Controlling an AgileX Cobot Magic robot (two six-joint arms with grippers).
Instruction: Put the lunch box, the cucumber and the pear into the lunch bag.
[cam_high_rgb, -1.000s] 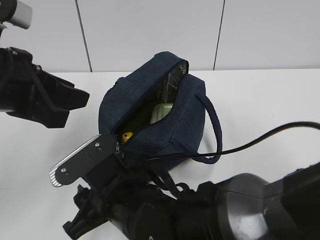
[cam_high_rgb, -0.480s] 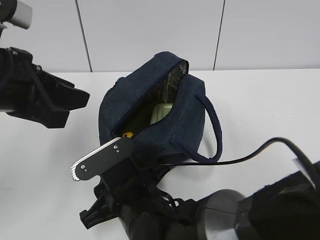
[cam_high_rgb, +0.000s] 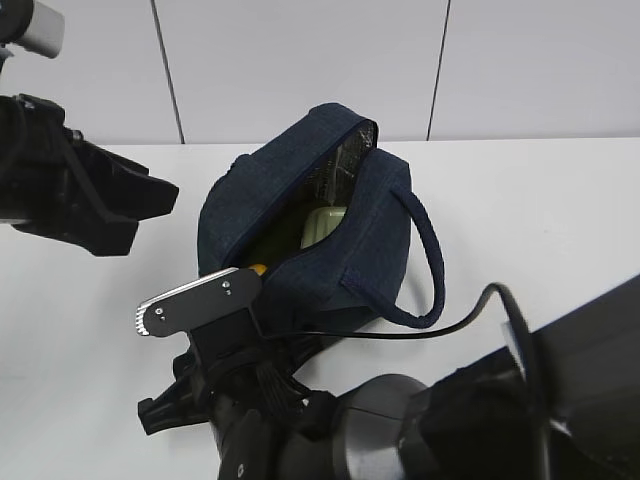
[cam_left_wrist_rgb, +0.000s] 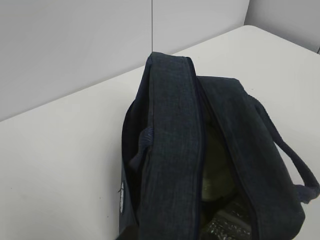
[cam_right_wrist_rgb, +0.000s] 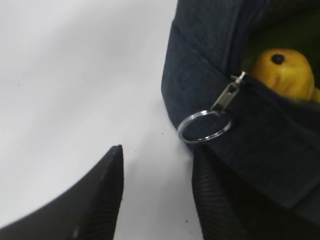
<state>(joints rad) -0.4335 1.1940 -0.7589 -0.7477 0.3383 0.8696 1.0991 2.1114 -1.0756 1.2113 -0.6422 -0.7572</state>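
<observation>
The navy lunch bag (cam_high_rgb: 300, 200) stands open on the white table. Inside it show the lunch box's pale green lid (cam_high_rgb: 322, 226), the yellow pear (cam_high_rgb: 256, 268) at the near end, and a dark green shape (cam_high_rgb: 277, 240) that looks like the cucumber. My right gripper (cam_right_wrist_rgb: 157, 167) is open and empty over bare table, just in front of the bag's near end. Its right finger (cam_right_wrist_rgb: 215, 195) lies below the zipper's metal ring pull (cam_right_wrist_rgb: 205, 125). The pear (cam_right_wrist_rgb: 285, 72) peeks out above the zipper. My left arm (cam_high_rgb: 90, 195) hovers left of the bag.
The bag's handle (cam_high_rgb: 425, 250) loops out to the right onto the table. A black cable (cam_high_rgb: 470, 310) runs from my right arm past the handle. A pale wall (cam_high_rgb: 300, 60) closes the table's far edge. The left wrist view looks down on the bag (cam_left_wrist_rgb: 175, 150).
My right gripper has moved a little closer to the bag's zipper end and turned, and its arm has swung in lower. The bag and left arm have not moved.
</observation>
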